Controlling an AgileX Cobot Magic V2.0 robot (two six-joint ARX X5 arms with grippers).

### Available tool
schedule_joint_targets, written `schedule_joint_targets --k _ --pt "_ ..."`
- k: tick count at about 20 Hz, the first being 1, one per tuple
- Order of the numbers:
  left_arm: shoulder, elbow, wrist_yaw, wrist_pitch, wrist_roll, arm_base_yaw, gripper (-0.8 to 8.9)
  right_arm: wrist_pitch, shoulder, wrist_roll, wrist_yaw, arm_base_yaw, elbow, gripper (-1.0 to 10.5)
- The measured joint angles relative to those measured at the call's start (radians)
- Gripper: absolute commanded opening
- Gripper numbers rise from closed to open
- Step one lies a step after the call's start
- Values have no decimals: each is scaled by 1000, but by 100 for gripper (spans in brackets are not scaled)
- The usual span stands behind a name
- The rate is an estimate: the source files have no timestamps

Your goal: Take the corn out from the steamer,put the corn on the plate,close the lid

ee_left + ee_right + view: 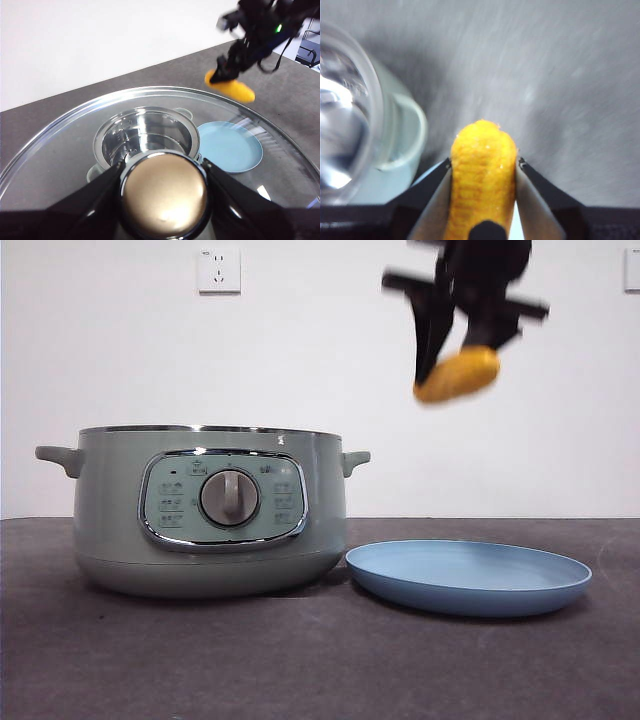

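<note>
The corn (457,375), a stubby yellow cob, hangs high in the air over the light-blue plate (468,575), and my right gripper (452,358) is shut on it. The right wrist view shows the corn (482,190) pinched between the right gripper's (484,162) jaws. The sage-green steamer (210,510) stands uncovered left of the plate. My left gripper (162,167) is shut on the lid's round knob (164,195) and holds the glass lid (60,155) above the steamer (145,135). Through the glass I see the plate (230,147) and the steamer.
A dark grey table (320,660) carries the steamer and plate, with a white wall and a socket (219,271) behind. The steamer's side handle (410,130) is close to the held corn in the right wrist view.
</note>
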Motion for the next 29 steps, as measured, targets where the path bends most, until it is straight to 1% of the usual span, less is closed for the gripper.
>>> schedule_joint_targets --k 3,6,10,13,18,20,21,22,25,26,29 --pt "0 0 0 -4 0 0 -8 169 0 13 -26 0 -199 -11" --pt "0 0 0 -23 0 0 -8 363 1 50 -52 -1 -385 -12" --pt "0 0 -1 -27 0 0 -8 552 1 66 -52 -1 -556 -12" --pt "0 0 -1 -27 0 0 -8 648 1 76 -50 -1 -630 -11" --pt "26 0 -1 -25 0 0 -8 679 30 79 -49 -16 -632 -10" --pt "49 0 -1 -16 0 0 -8 681 36 80 -51 -19 -629 11" --pt "63 0 -1 -2 0 0 -8 681 36 80 -50 -19 -629 43" --pt "76 0 -1 15 0 0 -8 681 36 80 -50 -19 -629 152" --pt "116 0 5 63 0 0 -8 673 29 80 -50 -19 -629 557" --pt "126 -5 20 85 0 0 -8 655 21 80 -49 -19 -629 601" --pt "146 -69 50 194 0 0 -8 605 -60 80 -49 -19 -637 604"
